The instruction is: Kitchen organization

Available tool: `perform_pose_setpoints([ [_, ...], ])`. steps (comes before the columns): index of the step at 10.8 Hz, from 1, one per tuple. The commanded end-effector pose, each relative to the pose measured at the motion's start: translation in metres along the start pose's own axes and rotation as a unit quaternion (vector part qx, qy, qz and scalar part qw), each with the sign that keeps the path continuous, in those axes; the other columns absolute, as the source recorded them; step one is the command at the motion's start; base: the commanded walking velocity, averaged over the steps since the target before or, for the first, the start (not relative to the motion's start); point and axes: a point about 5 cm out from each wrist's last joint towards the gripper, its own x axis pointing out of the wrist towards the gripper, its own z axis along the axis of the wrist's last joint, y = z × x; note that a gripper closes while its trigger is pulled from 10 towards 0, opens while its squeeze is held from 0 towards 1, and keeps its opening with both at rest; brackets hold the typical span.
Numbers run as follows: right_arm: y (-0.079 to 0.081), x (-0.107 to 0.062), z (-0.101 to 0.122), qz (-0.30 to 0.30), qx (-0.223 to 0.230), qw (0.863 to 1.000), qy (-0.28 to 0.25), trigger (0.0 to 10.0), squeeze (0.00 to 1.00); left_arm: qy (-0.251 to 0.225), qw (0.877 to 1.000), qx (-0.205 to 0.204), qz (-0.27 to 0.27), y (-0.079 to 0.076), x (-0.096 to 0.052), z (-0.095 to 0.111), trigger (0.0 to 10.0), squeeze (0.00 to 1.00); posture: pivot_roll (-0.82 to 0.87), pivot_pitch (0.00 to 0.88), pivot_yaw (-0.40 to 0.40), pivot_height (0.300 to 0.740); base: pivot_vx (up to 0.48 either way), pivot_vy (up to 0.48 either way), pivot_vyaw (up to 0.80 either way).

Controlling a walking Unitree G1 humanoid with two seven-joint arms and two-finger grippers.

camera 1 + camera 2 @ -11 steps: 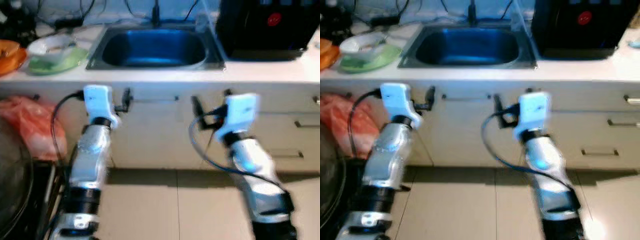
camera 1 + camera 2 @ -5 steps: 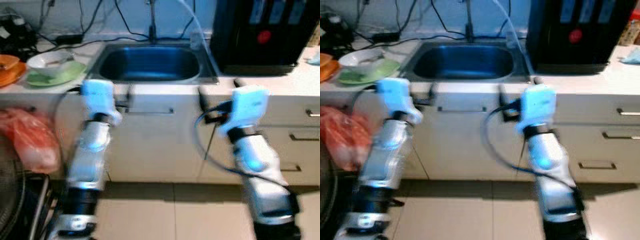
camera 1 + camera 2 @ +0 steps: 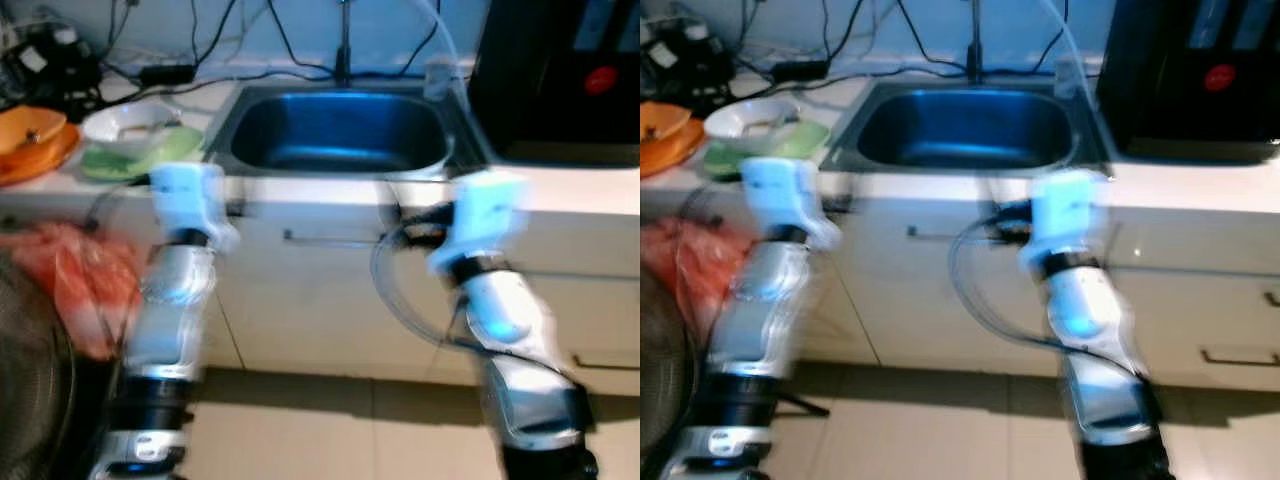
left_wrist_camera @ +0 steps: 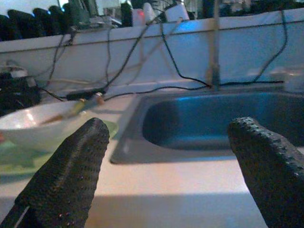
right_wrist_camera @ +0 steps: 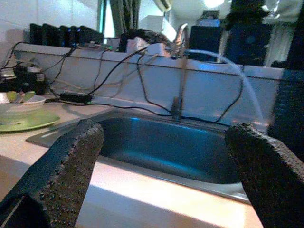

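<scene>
Both arms are raised forward at counter-edge height. Left gripper [image 4: 166,175] and right gripper [image 5: 164,175] each stand with fingers apart, holding nothing. Beyond them, the sink [image 3: 340,135] lies straight ahead. The white bowl [image 3: 130,120] sits on a green plate [image 3: 160,152] on the counter, left of the sink, ahead and outboard of the left gripper; judged the nearer arm. Orange dishes [image 3: 35,140] lie farther left.

A pale worktop [image 3: 560,205] carries a recessed steel sink [image 3: 340,135], directly ahead of both grippers. Beige cabinet fronts [image 3: 310,300] with bar handles stand below it, above a tan tiled floor [image 3: 330,430]. Black cables [image 4: 175,61] hang across the light wall [image 4: 247,47] behind the sink.
</scene>
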Motion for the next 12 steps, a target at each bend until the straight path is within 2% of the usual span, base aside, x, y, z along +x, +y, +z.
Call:
perform_pose_setpoints([
  [1, -0.0069, -0.0019, -0.0014, -0.01, -0.005, 1.0, 0.006, 10.0, 0.0, -0.001, 1.0, -0.004, -0.012, -0.0096, 0.0014, 0.0019, 10.0, 0.0, 0.0, 0.0, 0.047, 0.74, 0.349, 0.33, 0.0],
  [4, -0.0065, -0.0021, -0.0025, -0.012, -0.005, 1.0, 0.008, 10.0, 0.0, 0.007, 1.0, -0.004, -0.016, -0.0107, 0.001, -0.0013, 10.0, 0.0, 0.0, 0.0, 0.047, 0.74, 0.354, 0.22, 0.0],
  [8, -0.0084, -0.0014, -0.0043, -0.021, 0.005, 1.0, 0.013, 10.0, 0.0, 0.009, 1.0, -0.008, -0.029, -0.0152, -0.0001, -0.0024, 10.0, 0.0, 0.0, 0.0, 0.047, 0.74, 0.0, 0.0, 0.0],
  [11, -0.0092, -0.0014, -0.0053, -0.024, 0.007, 1.0, 0.017, 10.0, 0.0, 0.011, 0.999, -0.008, -0.032, -0.0163, 0.0007, -0.0033, 10.0, 0.0, -0.01, 0.0, 0.049, 0.74, 0.0, 0.0, -0.8],
  [12, -0.0092, -0.0015, -0.0048, -0.023, 0.007, 1.0, 0.015, 10.0, 0.0, 0.012, 0.999, -0.009, -0.034, -0.0177, 0.0008, -0.0037, 10.0, 0.0, -0.01, 0.0, 0.047, 0.74, 0.0, 0.0, 0.0],
])
